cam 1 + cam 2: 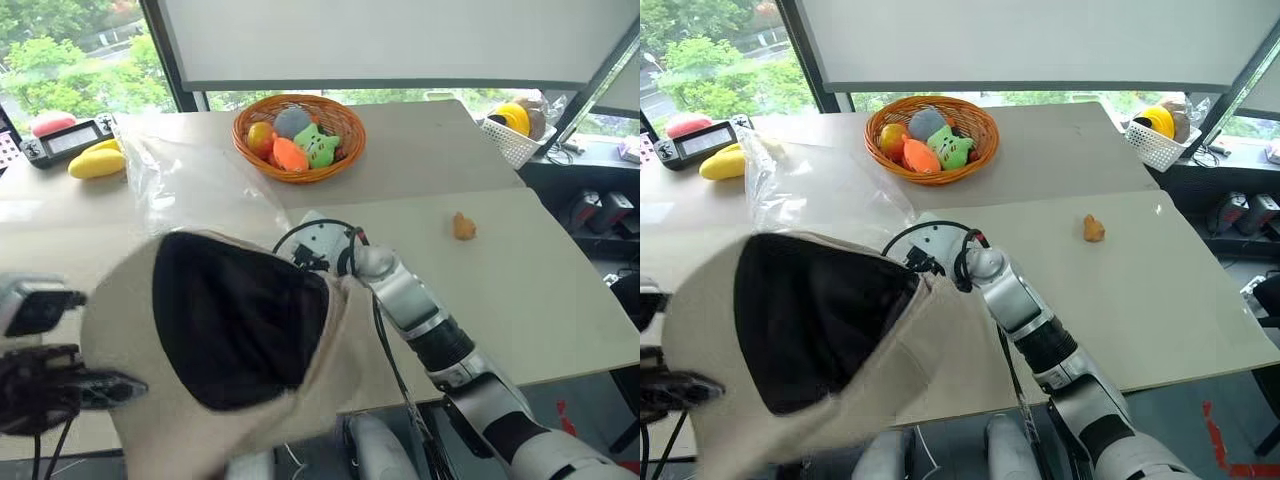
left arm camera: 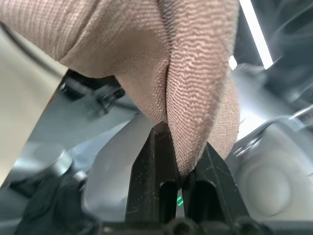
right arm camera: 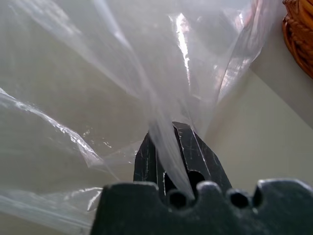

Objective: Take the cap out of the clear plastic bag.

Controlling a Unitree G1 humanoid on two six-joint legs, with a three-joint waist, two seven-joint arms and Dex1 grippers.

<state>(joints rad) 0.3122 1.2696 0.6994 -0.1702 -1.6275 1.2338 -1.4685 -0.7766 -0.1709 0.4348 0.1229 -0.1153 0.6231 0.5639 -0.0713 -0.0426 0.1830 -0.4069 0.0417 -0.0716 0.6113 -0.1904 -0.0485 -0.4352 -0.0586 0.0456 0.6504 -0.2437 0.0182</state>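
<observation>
1. Left eye view: the cap (image 1: pixel 230 330) hangs up in front of the camera at about 7 o'clock, black lining facing us and beige edge all round. It looks clear of the bag (image 1: pixel 190 185), which is held up crumpled by the right gripper at roughly 10 o'clock. The left gripper (image 1: pixel 105 385) sits at 8 o'clock, right on the cap's edge. The right arm reaches in from 4 o'clock toward the bag's near edge. Risk, I reckon: the cap is big and floppy and held by one thin bit of edge, so a quick swing could shake it loose.

2. Right eye view: same scene. A basket (image 1: pixel 930 140) of plush toys sits at 12 o'clock, just past the bag, with a small orange thing (image 1: pixel 1094 228) at 2 o'clock, well apart. If the bag gets dragged, it could nudge the basket. A handheld gadget (image 1: pixel 698 143) sits at 10 o'clock; I can't read anything on it.

3. Left wrist view: the left gripper (image 2: pixel 181 161) is clamped on a fold of the cap's beige fabric (image 2: pixel 195 73). The bite is shallow, near the fingertips, so a slip is my main worry. No tag or logo on the weave.

4. Right wrist view: the right gripper (image 3: pixel 173 152) is pinched tight on a twist of the bag's film (image 3: pixel 98 83), with the basket's rim (image 3: pixel 299 34) at 2 o'clock. Thin glossy plastic can slide out or tear if pulled hard. No print or label that I can read anywhere.
</observation>
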